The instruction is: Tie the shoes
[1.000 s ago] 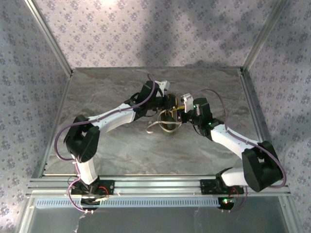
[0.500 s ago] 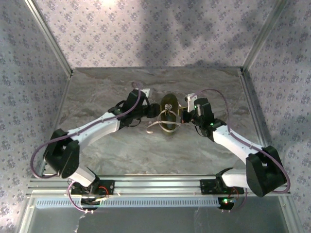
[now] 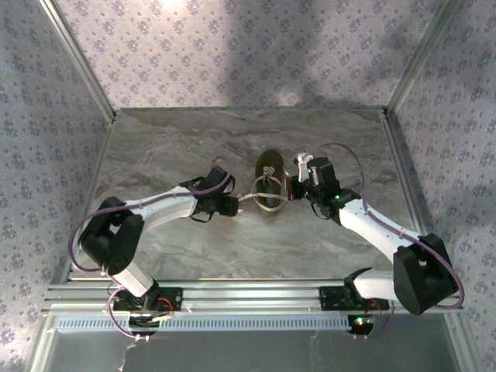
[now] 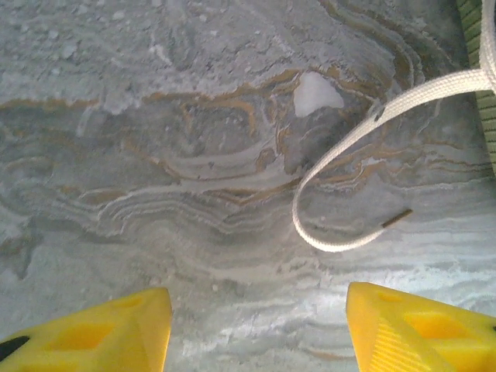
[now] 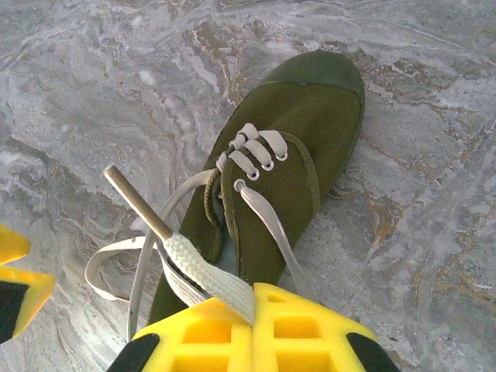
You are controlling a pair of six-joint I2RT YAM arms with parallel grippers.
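Since a second ago the left hand (image 3: 231, 205) has drawn back off the shoe (image 3: 269, 180) toward its own base and spread its fingers. The right hand (image 3: 293, 188) has clamped shut and kept its place at the shoe's side.

Closest in, the left wrist view has the left hand (image 4: 257, 298) open above the counter (image 4: 155, 155). Its two yellow fingers (image 4: 101, 329) stand well apart with nothing between them. Just ahead of those fingers a lace loop (image 4: 333, 246) lies flat on the counter and ends in a dark tip (image 4: 397, 218). The lace runs on to the hand's far right, where a strip of the shoe's olive side (image 4: 484, 93) shows.

In the right wrist view the right hand (image 5: 254, 298) is fully closed on a flat white lace end (image 5: 203, 271). This lace end sticks out past the fingertips and finishes in a long bronze tip (image 5: 138, 203) that points up and away to the hand's left. Directly beyond the hand sits the shoe (image 5: 302, 124), upright on its sole, with its heel toward the hand and its toe away to the right. The crossed laces (image 5: 256, 151) span the tongue, and one strand comes back from an eyelet toward the fingers. More slack lies on the counter to the left of the shoe.

From above, the shoe stands between the two hands. The right hand is just beside it and the left a little apart.
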